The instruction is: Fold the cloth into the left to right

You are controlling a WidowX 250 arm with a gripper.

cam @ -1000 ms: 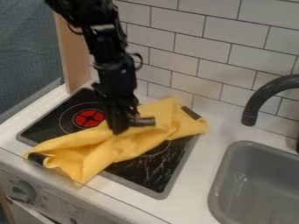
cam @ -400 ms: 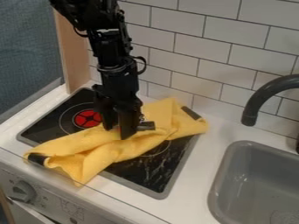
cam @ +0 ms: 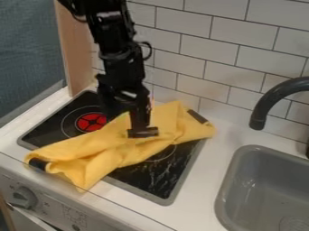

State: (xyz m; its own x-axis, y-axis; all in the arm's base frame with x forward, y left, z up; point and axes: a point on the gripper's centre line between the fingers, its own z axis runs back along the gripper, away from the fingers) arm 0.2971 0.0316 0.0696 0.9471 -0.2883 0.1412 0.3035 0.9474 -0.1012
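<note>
1. The fingers of the gripper [cam: 136,128] are hanging low, but I cannot tell whether they are standing apart, pressing together or gripping the cloth.
2. The black arm [cam: 120,58] is coming down from the top edge, on the left half of the camera view, and the gripper is pointing downward over the middle of the yellow cloth [cam: 111,151].
3. At the low end of the gripper a short dark piece [cam: 143,132] is lying crosswise against the yellow; I cannot say if it is belonging to the gripper or to the cloth.
4. The cloth is lying in a slanting, wrinkled band across the black stovetop [cam: 151,180], going from the lower left to the upper right.
5. Its lower left end is passing over the front border of the stovetop onto the white counter [cam: 202,180], and it is showing a dark patch [cam: 38,164] there.
6. The upper right end is spreading wider, near the tiled wall [cam: 208,49], and it is carrying another dark patch [cam: 197,116].
7. Behind the band, a red burner mark [cam: 91,122] is showing on the stovetop.
8. On the right, a dark faucet [cam: 271,99] is bending above the grey sink [cam: 232,182], and a grey knob [cam: 23,197] is sitting on the front panel, at the lower left.
</note>
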